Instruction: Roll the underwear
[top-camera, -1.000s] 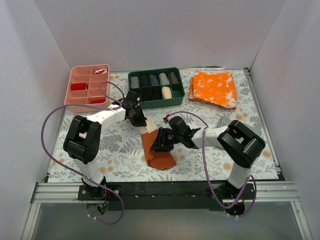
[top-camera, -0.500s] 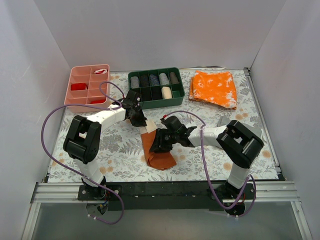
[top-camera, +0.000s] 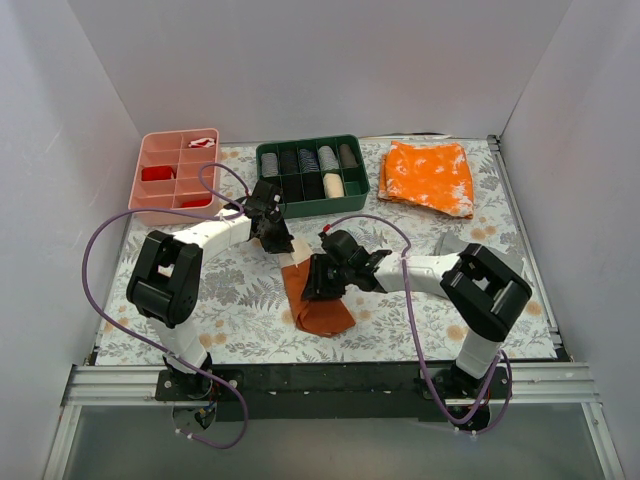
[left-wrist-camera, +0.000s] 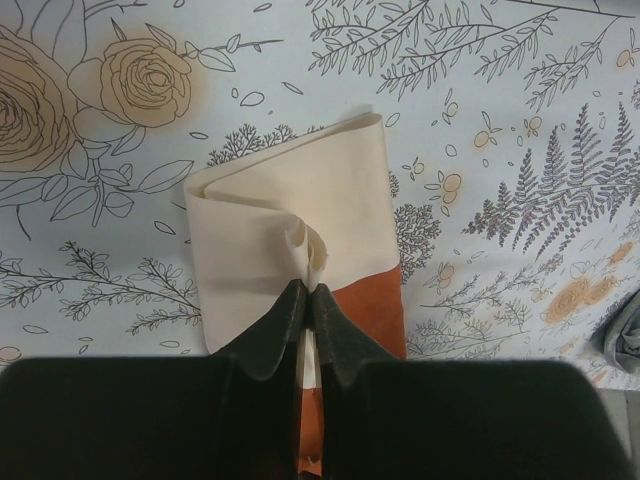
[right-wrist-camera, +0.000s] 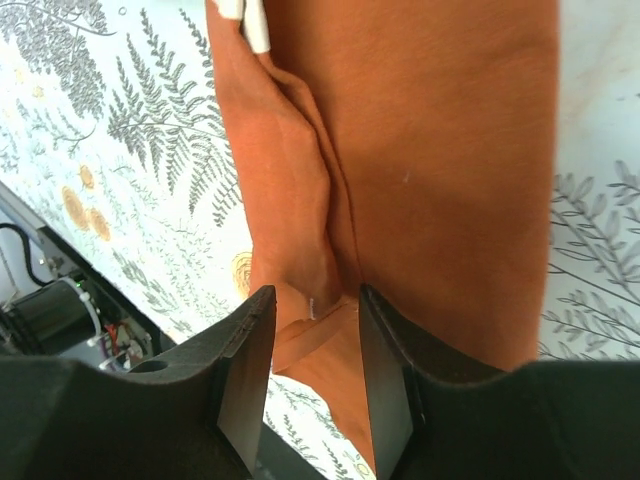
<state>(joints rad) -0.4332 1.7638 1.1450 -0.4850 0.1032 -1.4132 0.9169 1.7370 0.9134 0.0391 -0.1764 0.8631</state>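
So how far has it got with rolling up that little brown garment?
Early on. The underwear lies as a long folded strip, no roll formed. The left gripper is shut on its cream end; the right gripper stands open around a fold in the rust-brown part. The rolling itself is left.

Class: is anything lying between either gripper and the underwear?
Nothing visible. The left gripper is shut on the underwear's cream end, and the right gripper's open fingers straddle its rust-brown part.

Light was bright, even and diffuse, with soft shadows and no glare. The overhead view was sharp; both wrist views blurred along their bottom edges.
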